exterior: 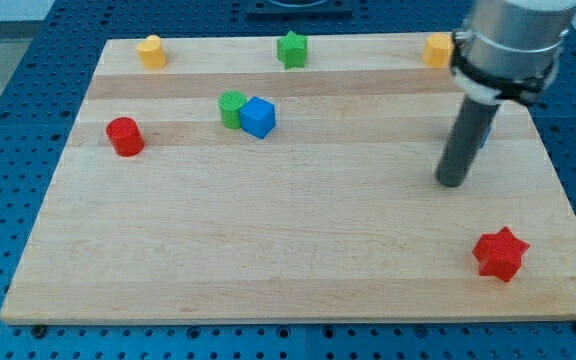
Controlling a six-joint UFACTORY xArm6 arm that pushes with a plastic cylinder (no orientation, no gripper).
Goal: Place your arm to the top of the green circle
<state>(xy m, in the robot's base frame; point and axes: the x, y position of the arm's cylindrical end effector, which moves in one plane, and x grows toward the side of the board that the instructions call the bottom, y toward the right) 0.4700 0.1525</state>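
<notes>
Wood-grain bench is filling most of the frame, sitting on a blue pegboard base. The green circle is sitting in the upper middle-left, and a blue cube is touching it on the right side. Way over on the right of the frame, my tip is resting on the bench, well apart from that green circle, with a red star sitting below it toward the lower right corner. There are no jaws on this rig, just the dark rod, so nothing is being gripped. A red cylinder is sitting at the left side. Along the top edge, a yellow block is sitting upper left, a green star at top centre, and another yellow block upper right, partly tucked behind the arm, so its shape is hard to tell.
</notes>
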